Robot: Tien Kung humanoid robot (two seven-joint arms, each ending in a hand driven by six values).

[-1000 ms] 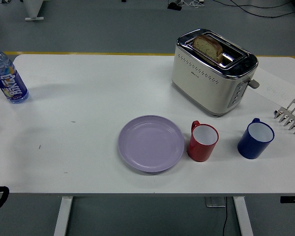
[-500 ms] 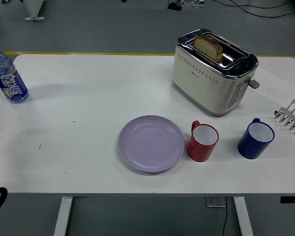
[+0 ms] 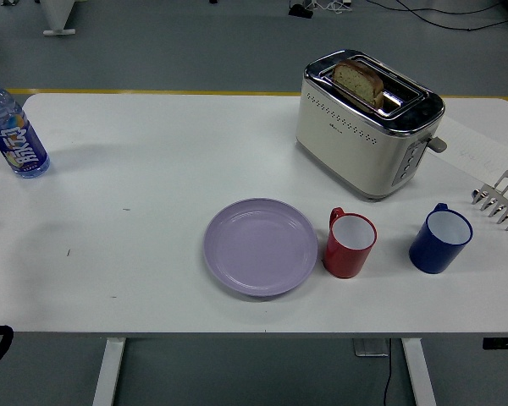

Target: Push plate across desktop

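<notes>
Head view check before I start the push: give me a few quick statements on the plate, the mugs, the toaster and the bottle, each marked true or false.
1. The purple plate is empty. True.
2. The red mug stands on the plate. False: it stands on the table just right of the plate's rim.
3. The toaster holds a slice of bread. True.
4. The blue mug lies on its side. False: it stands upright, right of the red mug.
5. The water bottle stands beside the toaster. False: it stands at the far left of the table, well apart from the toaster.
</notes>
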